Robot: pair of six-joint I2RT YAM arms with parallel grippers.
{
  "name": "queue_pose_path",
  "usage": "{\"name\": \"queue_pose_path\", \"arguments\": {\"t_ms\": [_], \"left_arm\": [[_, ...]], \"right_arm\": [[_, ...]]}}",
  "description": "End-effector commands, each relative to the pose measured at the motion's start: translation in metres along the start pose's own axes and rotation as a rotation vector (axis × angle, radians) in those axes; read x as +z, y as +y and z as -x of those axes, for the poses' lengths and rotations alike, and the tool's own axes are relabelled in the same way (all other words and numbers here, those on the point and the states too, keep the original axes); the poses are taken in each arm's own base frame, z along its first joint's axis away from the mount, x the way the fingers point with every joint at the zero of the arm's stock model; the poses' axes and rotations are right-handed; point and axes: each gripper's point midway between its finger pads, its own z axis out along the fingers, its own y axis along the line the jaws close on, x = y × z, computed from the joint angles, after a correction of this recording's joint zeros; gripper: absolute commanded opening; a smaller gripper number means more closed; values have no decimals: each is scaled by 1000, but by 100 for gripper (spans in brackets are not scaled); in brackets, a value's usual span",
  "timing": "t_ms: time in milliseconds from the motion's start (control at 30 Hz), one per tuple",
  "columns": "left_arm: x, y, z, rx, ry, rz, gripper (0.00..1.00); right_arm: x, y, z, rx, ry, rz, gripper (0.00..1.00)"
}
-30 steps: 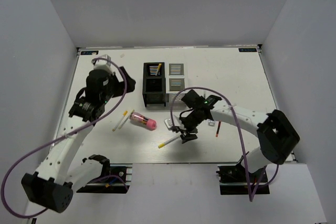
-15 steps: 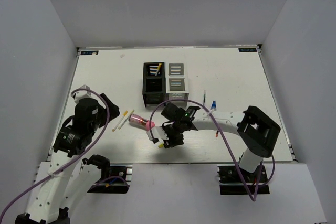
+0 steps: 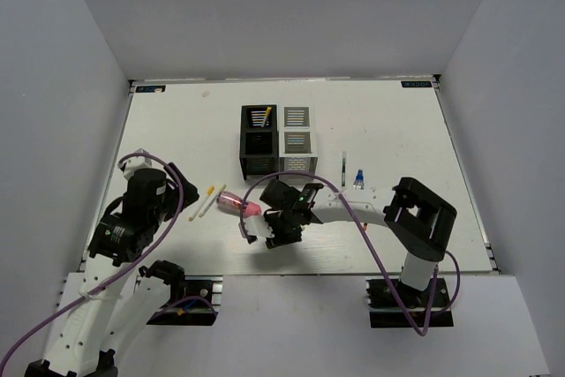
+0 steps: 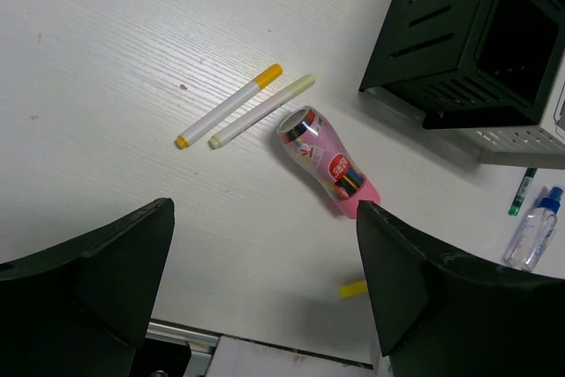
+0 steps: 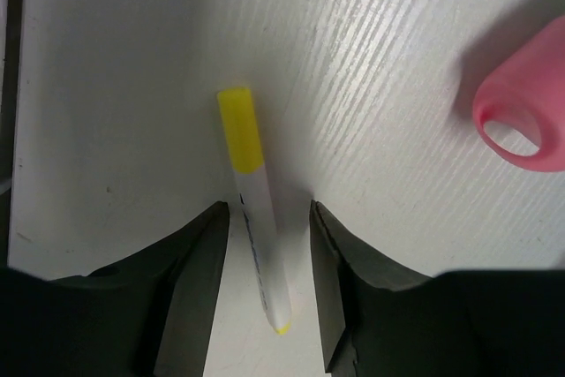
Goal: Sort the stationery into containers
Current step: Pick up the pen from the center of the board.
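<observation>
The step in hand is picking up a loose pen for the containers. The right claw (image 5: 265,240) is down at the table (image 3: 397,121), well in front of the black organizer (image 3: 259,143) on the side nearest the arm bases. It straddles a white pen with a yellow cap (image 5: 240,130) that lies flat there. Its jaws are partly spread, with a sliver of table showing on either side of the barrel, so the pen is bracketed but not yet pinched. The pink-and-clear cylinder (image 5: 521,125) lies on its side between that pen and the black organizer. Two more pens (image 4: 243,108) lie side by side to the front-left of the organizer, and one yellow pen (image 3: 267,114) already stands in its rear cell. The silver organizer (image 3: 297,140) touches its right wall. The next move, I judge, calls for closing squarely on the thin barrel and lifting without rolling it, then tipping it upright over a cell. The left claw (image 4: 265,209) hangs wide open and empty, front-left of the black organizer. A second ago the left arm reached up level with the organizer's left side, and it has since pulled back toward its base. Meanwhile the right arm has swung leftward and its jaws have narrowed.
</observation>
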Motion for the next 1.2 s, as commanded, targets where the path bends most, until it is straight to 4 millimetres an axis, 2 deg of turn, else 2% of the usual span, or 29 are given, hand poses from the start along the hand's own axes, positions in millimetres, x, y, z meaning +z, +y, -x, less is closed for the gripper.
{"name": "queue_pose_path", "arguments": {"t_ms": [0,133,300,433,567,700,767,833,900,933,1000,1033,1100,1133,1167], "left_arm": [[-10,-2,11,-13,-27,-2,93],[-11,1,8,-16,-13,11,93],[-17,1,10,-32,-27,-2,93],[-17,3,8,-28,-20,5,92],[-17,3,8,-28,-20,5,92],[-17,0,6,-37,-7,-9,92],[-15,-4,6,-40,-6,-25,91],[-13,-8,4,-39,12,-39,91],[-8,-6,-1,-22,32,-20,90],[-3,-5,-6,-15,58,-9,88],[0,-6,-9,-12,72,-8,87],[3,-6,-11,-7,84,4,87],[12,-5,-19,3,119,22,84],[14,-6,-19,4,122,25,83],[17,-8,-20,20,133,20,79]], "right_arm": [[-1,10,-1,-64,15,35,48],[4,36,-9,-127,29,133,41],[11,50,-17,-111,53,179,37],[16,53,-19,-88,70,209,28],[17,53,-17,-60,65,221,12],[9,46,-5,-19,22,204,4],[-2,35,5,2,-24,174,2],[-23,17,22,16,-92,115,0],[-44,-1,27,57,-138,56,0],[-65,-13,43,54,-195,7,0],[-81,-29,43,102,-230,-39,0],[-102,-39,56,105,-289,-84,0],[-119,-54,55,146,-325,-129,0],[-136,-59,69,140,-387,-157,0],[-146,-67,69,151,-408,-184,0]]}}
